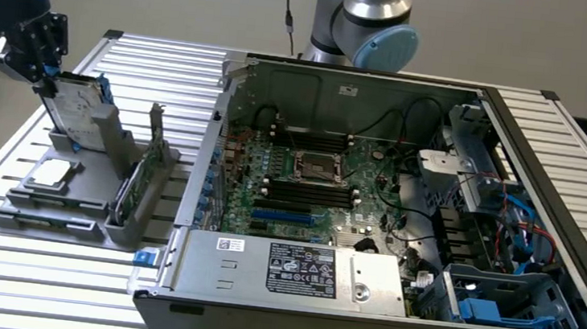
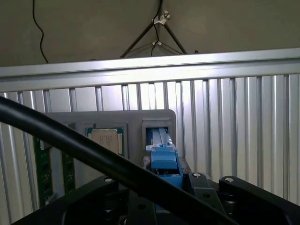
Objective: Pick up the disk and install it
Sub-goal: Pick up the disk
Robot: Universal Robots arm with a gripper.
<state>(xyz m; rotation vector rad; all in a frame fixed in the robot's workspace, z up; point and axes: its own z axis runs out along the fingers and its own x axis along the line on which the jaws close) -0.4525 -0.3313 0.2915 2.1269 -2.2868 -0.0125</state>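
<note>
The disk is a silver-grey drive in a blue carrier. It stands on edge in the back slot of the grey holder at the exterior view's left. My gripper comes down from above and is closed on the disk's top edge. In the wrist view the disk's blue carrier edge runs from the holder's slot up between my gripper's jaws. The open computer case lies to the exterior view's right of the holder.
The holder also carries a square silver chip and a thin upright card. Inside the case are a motherboard, a power supply and a drive bay with blue parts. A black cable crosses the wrist view.
</note>
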